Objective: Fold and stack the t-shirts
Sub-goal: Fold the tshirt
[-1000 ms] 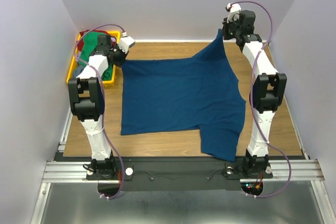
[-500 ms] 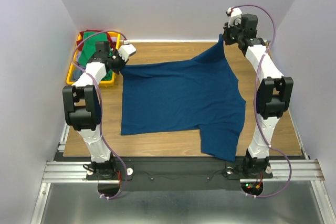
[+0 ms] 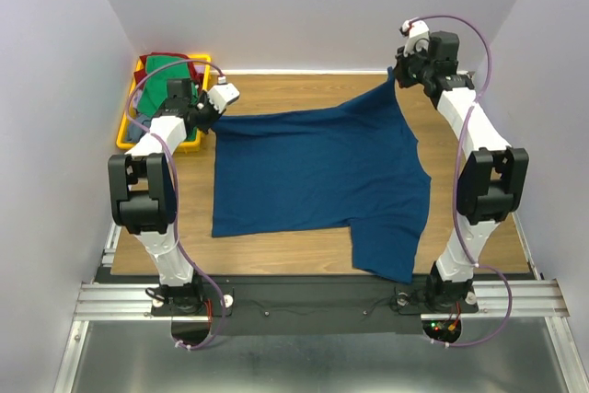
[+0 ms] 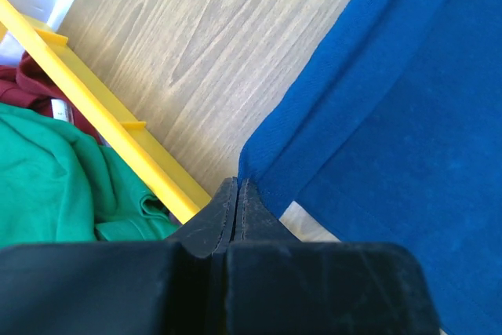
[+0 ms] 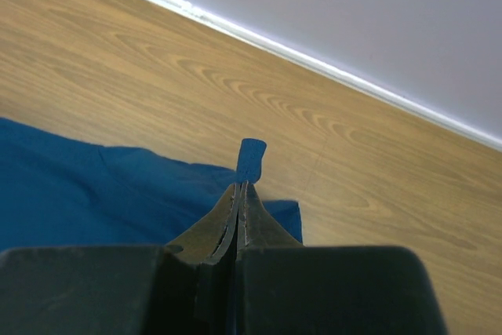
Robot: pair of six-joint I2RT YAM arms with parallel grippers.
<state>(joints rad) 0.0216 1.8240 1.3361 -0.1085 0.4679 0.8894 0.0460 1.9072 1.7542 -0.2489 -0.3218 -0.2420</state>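
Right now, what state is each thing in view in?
Blue shirt: spread on the table, both far corners pinched, the right one raised.
Left gripper: shut on the blue shirt's corner.
Right gripper: shut on the blue shirt's edge.
Green shirt: crumpled in the tray.
Red shirt: crumpled in the tray.
Tray: holding shirts.

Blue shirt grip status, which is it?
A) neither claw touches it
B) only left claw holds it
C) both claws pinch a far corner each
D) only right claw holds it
C: the left claw is shut on the blue shirt at its corner beside the yellow tray, and the right claw is shut on the other far corner, which is lifted.
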